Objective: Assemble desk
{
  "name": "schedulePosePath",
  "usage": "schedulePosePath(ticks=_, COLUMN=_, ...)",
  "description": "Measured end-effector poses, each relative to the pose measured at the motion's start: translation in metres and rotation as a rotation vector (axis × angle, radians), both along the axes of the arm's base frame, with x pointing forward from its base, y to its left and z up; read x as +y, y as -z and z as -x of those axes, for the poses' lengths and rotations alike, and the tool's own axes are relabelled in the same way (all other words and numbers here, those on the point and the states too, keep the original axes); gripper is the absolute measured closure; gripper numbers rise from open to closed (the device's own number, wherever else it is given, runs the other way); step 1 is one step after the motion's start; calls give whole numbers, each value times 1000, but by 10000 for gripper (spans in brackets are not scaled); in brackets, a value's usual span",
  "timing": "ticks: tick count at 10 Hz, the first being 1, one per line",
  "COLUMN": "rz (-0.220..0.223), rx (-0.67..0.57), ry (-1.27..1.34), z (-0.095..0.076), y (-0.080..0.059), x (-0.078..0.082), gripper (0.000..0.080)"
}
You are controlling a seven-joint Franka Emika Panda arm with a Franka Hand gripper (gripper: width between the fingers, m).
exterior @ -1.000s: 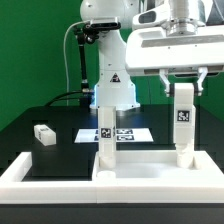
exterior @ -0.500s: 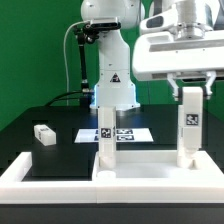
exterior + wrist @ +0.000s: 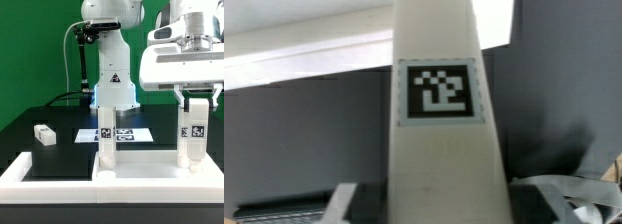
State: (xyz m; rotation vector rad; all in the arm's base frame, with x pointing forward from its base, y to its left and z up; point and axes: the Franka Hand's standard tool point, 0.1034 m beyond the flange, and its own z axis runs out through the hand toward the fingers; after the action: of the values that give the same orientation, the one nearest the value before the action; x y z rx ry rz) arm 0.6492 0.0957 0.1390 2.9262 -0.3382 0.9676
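Exterior view: the jaws are closed on the upper end of an upright gripped leg (image 3: 193, 135), one finger on each side. Its lower end sits at the tabletop panel (image 3: 145, 168), near the panel's edge at the exterior view's right. A second leg (image 3: 106, 135) stands upright on the panel toward the exterior view's left. A third leg block (image 3: 43, 133) lies loose on the black counter (image 3: 70, 145), well apart from the panel. Wrist view: the gripped leg's square tag (image 3: 441, 92) faces the camera
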Motion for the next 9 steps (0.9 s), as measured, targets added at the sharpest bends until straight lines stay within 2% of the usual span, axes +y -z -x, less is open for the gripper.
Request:
schedulePosePath(ticks=4, rz=9, rx=-9, ry=-3, z=-11, y=2, x=1, gripper=509)
schedulePosePath(ticks=9, rz=24, rx=-35, ry=-19, z=-14, y=5, x=8, gripper=509)
